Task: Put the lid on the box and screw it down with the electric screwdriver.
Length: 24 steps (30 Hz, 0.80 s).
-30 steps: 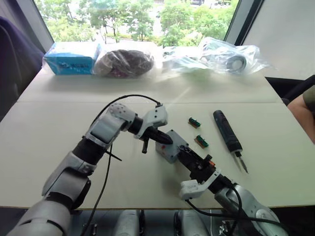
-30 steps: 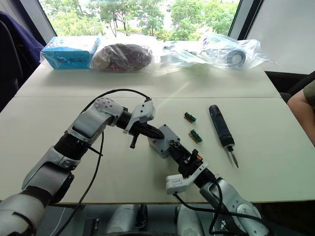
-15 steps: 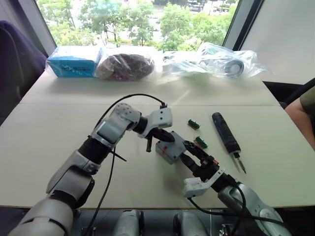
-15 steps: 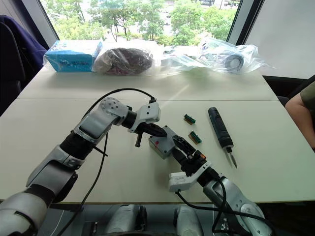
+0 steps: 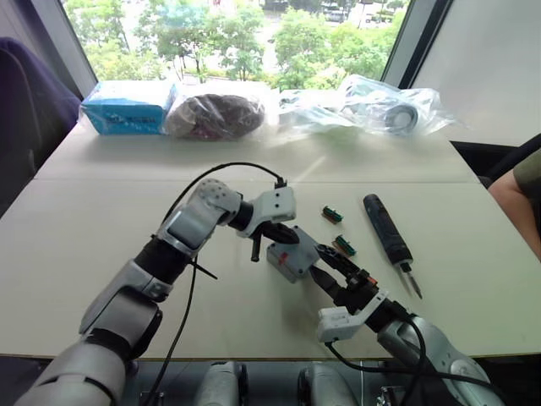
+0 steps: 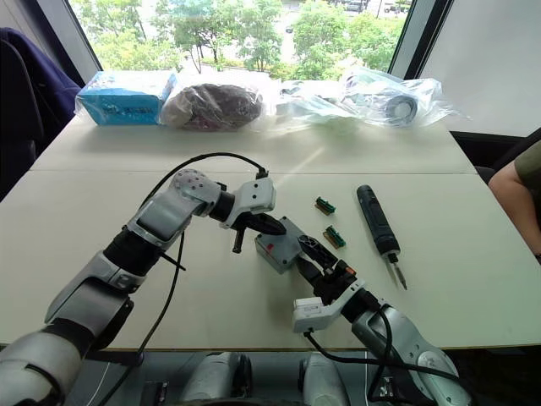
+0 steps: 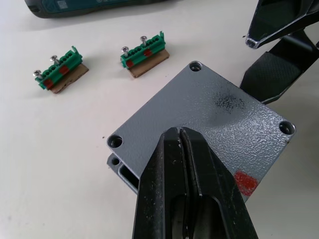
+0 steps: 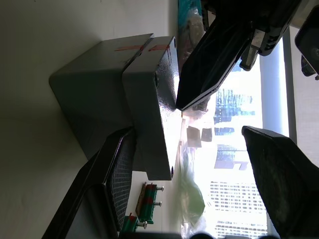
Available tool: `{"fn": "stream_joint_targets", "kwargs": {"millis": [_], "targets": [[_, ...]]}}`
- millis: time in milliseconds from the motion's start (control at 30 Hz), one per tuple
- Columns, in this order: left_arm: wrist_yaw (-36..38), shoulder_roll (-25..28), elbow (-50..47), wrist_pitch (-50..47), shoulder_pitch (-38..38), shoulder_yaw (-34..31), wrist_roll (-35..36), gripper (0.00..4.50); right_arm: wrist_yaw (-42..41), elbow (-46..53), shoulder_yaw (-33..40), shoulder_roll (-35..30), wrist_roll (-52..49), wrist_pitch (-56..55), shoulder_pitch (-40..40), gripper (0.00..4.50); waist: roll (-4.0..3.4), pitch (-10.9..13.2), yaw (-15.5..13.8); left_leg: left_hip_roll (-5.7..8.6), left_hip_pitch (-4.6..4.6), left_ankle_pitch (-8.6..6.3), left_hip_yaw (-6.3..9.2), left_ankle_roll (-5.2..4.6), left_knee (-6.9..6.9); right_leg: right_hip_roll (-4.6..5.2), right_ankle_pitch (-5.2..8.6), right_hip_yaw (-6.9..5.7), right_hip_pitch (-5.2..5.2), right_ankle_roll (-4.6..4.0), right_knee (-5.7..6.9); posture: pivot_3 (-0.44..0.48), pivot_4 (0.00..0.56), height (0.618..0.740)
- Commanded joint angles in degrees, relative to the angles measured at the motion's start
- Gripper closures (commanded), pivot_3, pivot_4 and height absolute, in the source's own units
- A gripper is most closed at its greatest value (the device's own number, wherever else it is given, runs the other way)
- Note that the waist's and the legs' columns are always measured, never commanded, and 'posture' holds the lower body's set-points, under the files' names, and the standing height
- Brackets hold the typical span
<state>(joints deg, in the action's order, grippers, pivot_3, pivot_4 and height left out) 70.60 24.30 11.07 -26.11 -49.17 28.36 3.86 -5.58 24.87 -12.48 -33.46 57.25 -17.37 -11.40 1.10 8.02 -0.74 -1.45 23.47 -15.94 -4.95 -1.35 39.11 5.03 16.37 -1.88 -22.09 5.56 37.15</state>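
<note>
The left gripper [image 7: 180, 134] covers the near part of the lid [image 7: 209, 124], hiding its fourth corner hole and part of the red mark. Only a sliver of the box [image 7: 122, 172] shows beneath the lid there, so how squarely the two line up cannot be told. The electric screwdriver [image 7: 94, 6] is cut off by the frame edge in that view. In the head views, the right gripper [image 5: 325, 272] overlaps the box's near side, so whether it touches the box cannot be told. The person [image 5: 528, 182] is cropped at the table's right edge.
</note>
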Motion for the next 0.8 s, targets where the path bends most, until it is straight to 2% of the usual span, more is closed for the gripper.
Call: {"fn": "stream_joint_targets", "kwargs": {"millis": [33,367,467,667,700,800], "targets": [[-0.7,1.4,5.0,-1.8,2.8,4.7,-5.4,4.5,0.3,2.7,2.5,-0.8,-2.0,-1.0,-0.1,1.07,0.02,0.0,0.0,0.0,0.0,0.0,0.0,-0.01,0.0,0.0,0.0,0.0,0.01,0.0,-0.01,0.0,0.15,0.74],[-0.9,1.3,5.2,-1.1,2.9,4.2,-5.7,4.5,0.3,2.8,3.8,-0.6,-4.2,-2.0,-1.1,1.07,0.02,-0.1,0.0,-0.02,-0.11,-0.05,0.0,-0.08,-0.01,0.0,0.01,0.0,0.11,-0.02,-0.02,0.0,0.15,0.74],[-1.1,1.4,5.2,-0.8,2.7,4.2,-5.9,4.5,-0.2,2.8,4.7,-0.7,-5.9,-2.0,-1.9,1.74,0.02,-0.1,0.0,-0.02,-0.11,-0.05,0.01,-0.08,-0.01,0.0,0.01,0.0,0.11,-0.02,-0.02,0.0,0.15,0.74],[-1.2,1.1,4.2,-1.2,2.3,2.6,-4.4,4.5,-1.0,2.9,6.2,0.2,-11.5,-2.4,-3.1,4.21,0.02,-0.1,0.0,-0.03,-0.11,-0.06,0.01,-0.09,-0.01,0.0,0.01,0.0,0.12,-0.03,-0.03,0.0,0.15,0.74],[-1.2,1.0,4.0,-1.4,2.1,1.9,-3.9,4.5,-1.2,3.0,6.4,0.3,-12.6,-2.5,-3.2,4.47,0.02,-0.1,0.0,-0.03,-0.11,-0.06,0.02,-0.09,-0.01,0.0,0.02,0.0,0.12,-0.03,-0.03,0.0,0.15,0.74],[-1.7,0.4,3.3,-1.6,1.4,-0.9,-1.8,4.5,-2.6,3.5,7.1,1.1,-17.4,-2.1,-3.5,4.47,0.0,0.0,0.0,-0.03,-0.1,-0.07,0.01,-0.11,-0.01,0.01,0.02,0.01,0.11,-0.03,-0.03,0.0,0.15,0.74]]}}
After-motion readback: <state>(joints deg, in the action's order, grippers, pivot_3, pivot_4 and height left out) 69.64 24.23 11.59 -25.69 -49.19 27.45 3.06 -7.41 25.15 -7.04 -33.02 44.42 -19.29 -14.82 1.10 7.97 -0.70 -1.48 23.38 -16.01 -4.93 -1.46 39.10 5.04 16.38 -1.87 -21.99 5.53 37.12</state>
